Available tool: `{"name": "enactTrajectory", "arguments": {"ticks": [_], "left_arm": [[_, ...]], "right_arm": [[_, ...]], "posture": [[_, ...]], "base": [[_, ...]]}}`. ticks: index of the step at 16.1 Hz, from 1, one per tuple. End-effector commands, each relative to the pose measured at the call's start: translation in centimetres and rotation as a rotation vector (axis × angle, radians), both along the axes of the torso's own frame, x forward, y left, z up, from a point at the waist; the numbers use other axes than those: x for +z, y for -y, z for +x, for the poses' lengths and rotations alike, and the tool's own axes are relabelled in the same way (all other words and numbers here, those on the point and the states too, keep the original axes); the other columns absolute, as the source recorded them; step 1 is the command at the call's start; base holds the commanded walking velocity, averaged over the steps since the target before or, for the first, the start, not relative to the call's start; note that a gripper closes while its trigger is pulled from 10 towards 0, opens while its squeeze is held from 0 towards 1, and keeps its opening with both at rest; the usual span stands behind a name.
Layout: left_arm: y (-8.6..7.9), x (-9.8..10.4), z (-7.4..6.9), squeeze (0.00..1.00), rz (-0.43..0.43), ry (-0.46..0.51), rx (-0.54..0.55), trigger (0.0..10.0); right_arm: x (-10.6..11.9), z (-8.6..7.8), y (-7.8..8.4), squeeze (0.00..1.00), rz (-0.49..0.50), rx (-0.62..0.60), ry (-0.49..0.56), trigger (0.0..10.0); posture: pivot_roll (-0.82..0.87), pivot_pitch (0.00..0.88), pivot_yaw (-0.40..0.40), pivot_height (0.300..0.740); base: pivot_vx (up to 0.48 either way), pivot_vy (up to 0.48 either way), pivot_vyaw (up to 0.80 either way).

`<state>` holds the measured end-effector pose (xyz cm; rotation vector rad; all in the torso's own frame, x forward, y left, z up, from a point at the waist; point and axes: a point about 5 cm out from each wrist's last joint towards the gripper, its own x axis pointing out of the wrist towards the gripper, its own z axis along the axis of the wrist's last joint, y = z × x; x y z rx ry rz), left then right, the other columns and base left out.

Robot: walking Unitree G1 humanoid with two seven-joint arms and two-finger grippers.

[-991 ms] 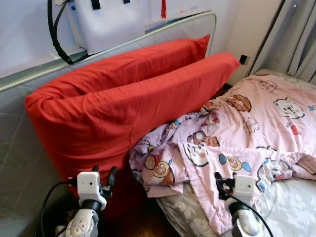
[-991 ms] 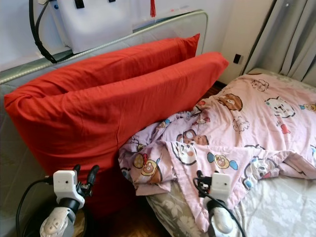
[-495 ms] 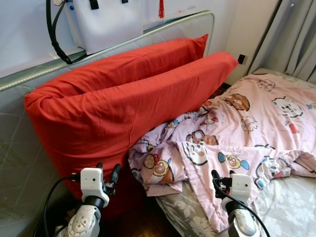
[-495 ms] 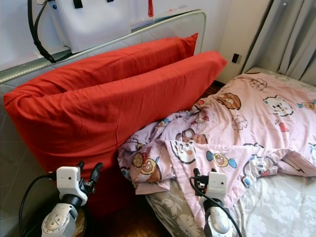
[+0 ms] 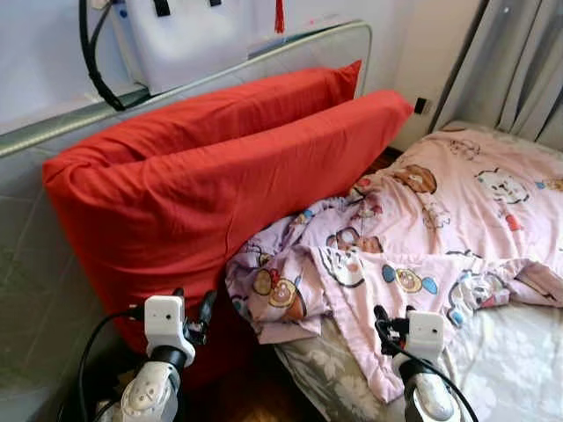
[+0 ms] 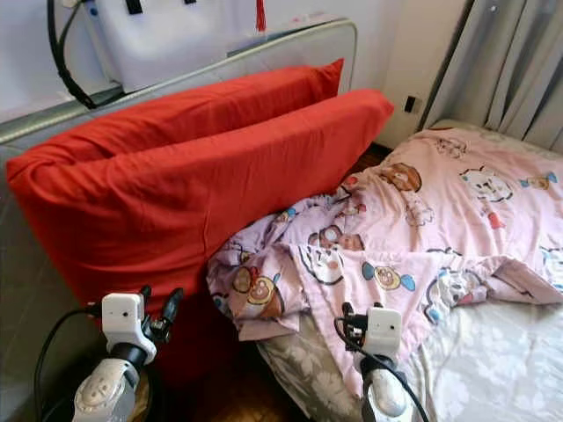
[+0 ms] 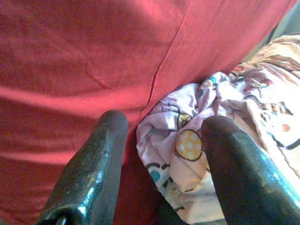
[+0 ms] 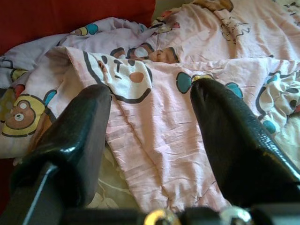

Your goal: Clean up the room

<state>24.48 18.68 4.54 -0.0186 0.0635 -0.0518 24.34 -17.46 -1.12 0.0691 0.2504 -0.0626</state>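
Your left gripper [image 7: 161, 154] is spread wide and holds nothing, near the red cushion [image 5: 220, 185]. Your right gripper [image 8: 150, 126] is equally wide and empty, above the hanging edge of the pink cartoon quilt [image 5: 422, 237]. The quilt lies crumpled against the folded red cushion, draping over the mattress [image 5: 510, 352] edge.

White bag [image 5: 180, 40] hanging above headboard rail [image 5: 264, 54]; grey curtain [image 5: 519, 61] beside bed.

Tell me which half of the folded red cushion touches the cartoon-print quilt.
The front half, the one nearer the bed: the crumpled pink quilt bunches up against its lower edge. The rear half of the same cushion stands behind it, against the headboard rail, away from the quilt.
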Motion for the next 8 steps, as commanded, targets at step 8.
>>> {"name": "enactTrajectory", "arguments": {"ticks": [8], "left_arm": [[0.31,0.56,0.48,0.00,-0.009,0.004,0.005,10.0]], "right_arm": [[0.57,0.43,-0.14,0.00,-0.009,0.015,0.019,10.0]], "posture": [[0.02,0.012,-0.004,0.660]], "base": [[0.000,0.000,0.00]]}}
